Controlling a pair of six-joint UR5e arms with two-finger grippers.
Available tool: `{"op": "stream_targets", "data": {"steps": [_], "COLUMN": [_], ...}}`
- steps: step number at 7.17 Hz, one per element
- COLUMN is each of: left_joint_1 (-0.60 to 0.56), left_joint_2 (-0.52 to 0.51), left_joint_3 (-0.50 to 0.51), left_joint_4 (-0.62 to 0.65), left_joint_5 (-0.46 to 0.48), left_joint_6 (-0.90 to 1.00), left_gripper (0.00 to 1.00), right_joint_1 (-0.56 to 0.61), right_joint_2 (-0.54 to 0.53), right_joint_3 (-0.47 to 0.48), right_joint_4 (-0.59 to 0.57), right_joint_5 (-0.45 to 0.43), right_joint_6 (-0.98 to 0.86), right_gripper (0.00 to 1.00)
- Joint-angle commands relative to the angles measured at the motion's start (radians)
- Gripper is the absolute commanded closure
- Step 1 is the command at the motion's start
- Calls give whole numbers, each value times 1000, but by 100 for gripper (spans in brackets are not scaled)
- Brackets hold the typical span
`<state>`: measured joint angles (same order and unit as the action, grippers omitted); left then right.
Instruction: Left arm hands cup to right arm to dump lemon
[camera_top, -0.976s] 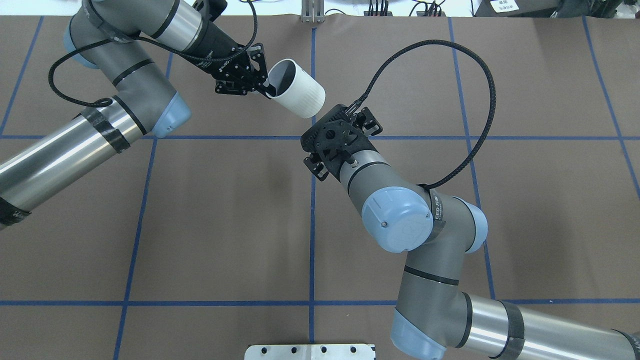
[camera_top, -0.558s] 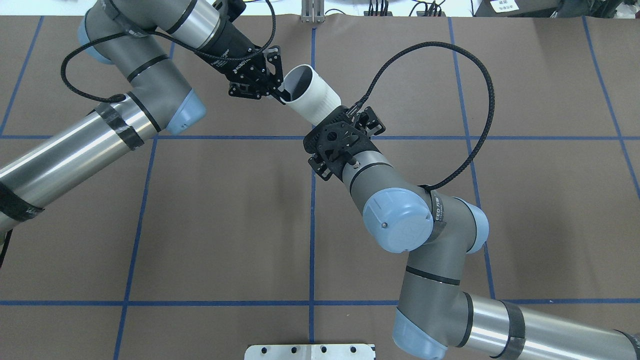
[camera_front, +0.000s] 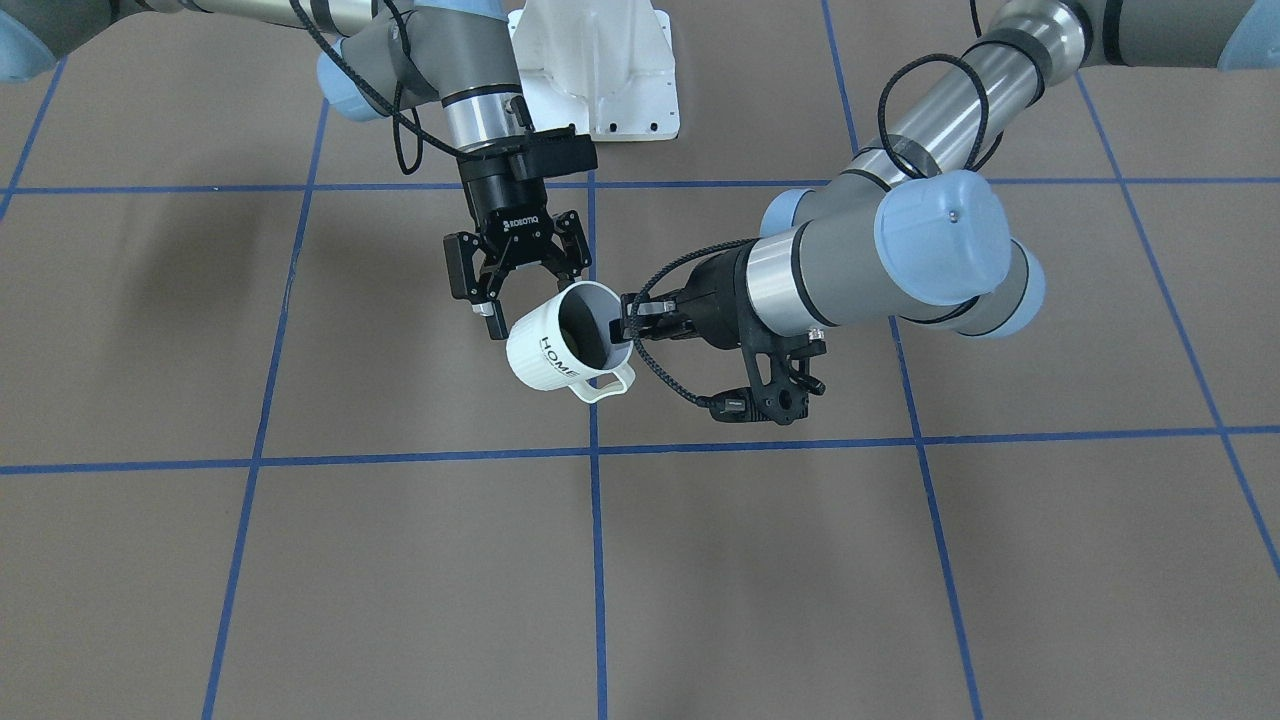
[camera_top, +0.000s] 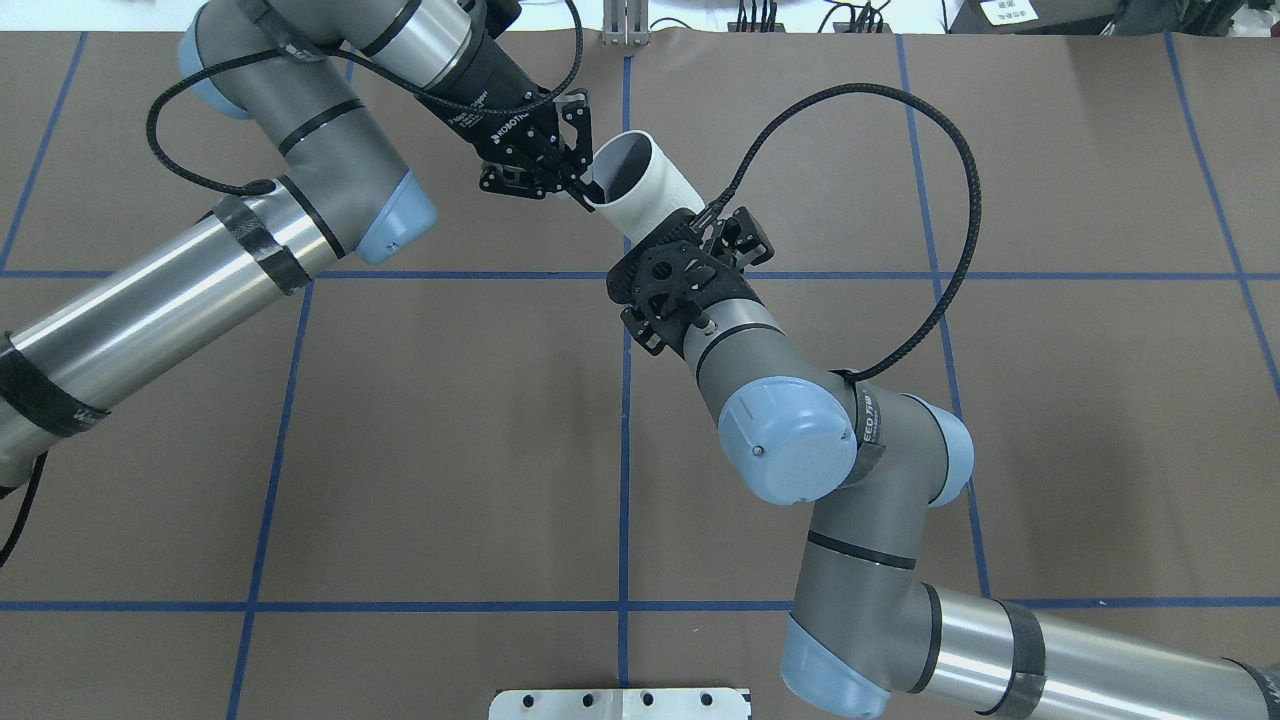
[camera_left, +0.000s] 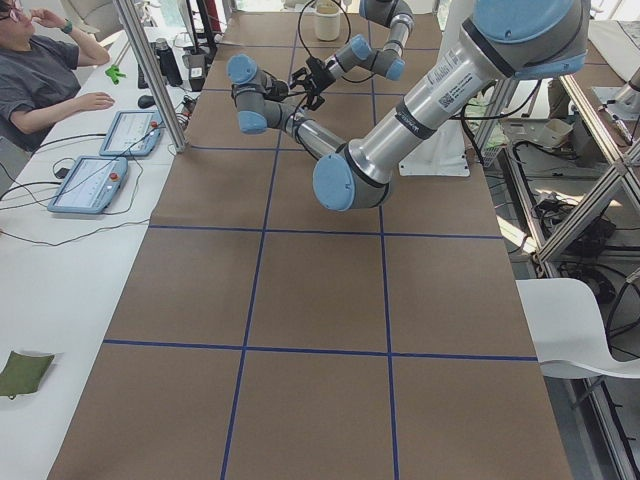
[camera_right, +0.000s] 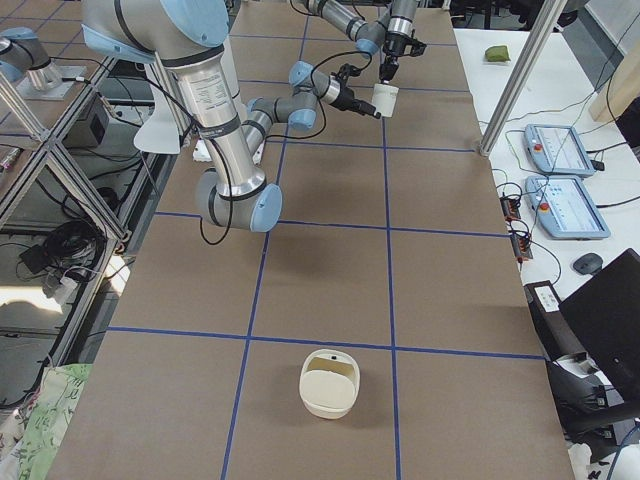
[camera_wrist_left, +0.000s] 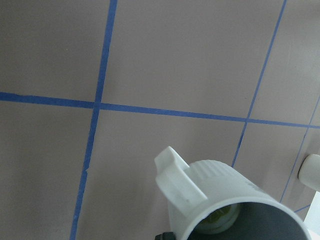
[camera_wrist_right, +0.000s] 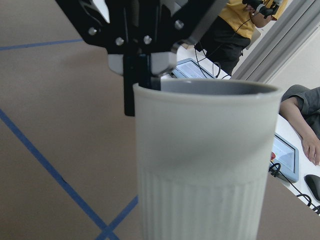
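The white cup (camera_front: 550, 350) with black "HOME" lettering hangs tilted above the table, handle (camera_front: 608, 385) pointing down. My left gripper (camera_front: 622, 326) is shut on its rim, seen also in the overhead view, where the left gripper (camera_top: 588, 190) meets the cup (camera_top: 645, 185). My right gripper (camera_front: 535, 300) is open, its fingers on either side of the cup's lower body. The right wrist view is filled by the cup (camera_wrist_right: 205, 170), with the left gripper (camera_wrist_right: 145, 65) clamped on its rim. In the left wrist view the yellowish lemon (camera_wrist_left: 220, 220) shows inside the cup (camera_wrist_left: 225, 195).
Brown table cover (camera_top: 450, 430) with blue tape lines. A cream container (camera_right: 330, 383) stands on the table toward the robot's right end. A person (camera_left: 40, 70) sits at a side desk with tablets (camera_left: 90, 185). A white base plate (camera_front: 600, 60) sits by the robot.
The left arm has carried the cup to the right, so its base now lies under the right wrist between that gripper's fingers. The right arm has barely moved.
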<state>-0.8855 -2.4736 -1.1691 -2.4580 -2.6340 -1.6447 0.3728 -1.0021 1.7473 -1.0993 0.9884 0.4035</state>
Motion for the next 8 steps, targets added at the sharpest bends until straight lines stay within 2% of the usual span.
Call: {"op": "stream_targets", "data": {"steps": [1, 8], "left_joint_1": [8, 17], "left_joint_2": [-1, -2], "left_joint_3": [2, 0], "left_joint_4": [2, 14], "left_joint_5": [2, 0], "left_joint_6": [0, 0], "left_gripper": [100, 100], "right_joint_1": [0, 0], "right_joint_2": [-1, 0], "right_joint_3": [0, -3], "right_joint_4": [-1, 1], "right_joint_5": [-1, -2], "right_joint_6": [0, 0], "right_gripper": [1, 0]}}
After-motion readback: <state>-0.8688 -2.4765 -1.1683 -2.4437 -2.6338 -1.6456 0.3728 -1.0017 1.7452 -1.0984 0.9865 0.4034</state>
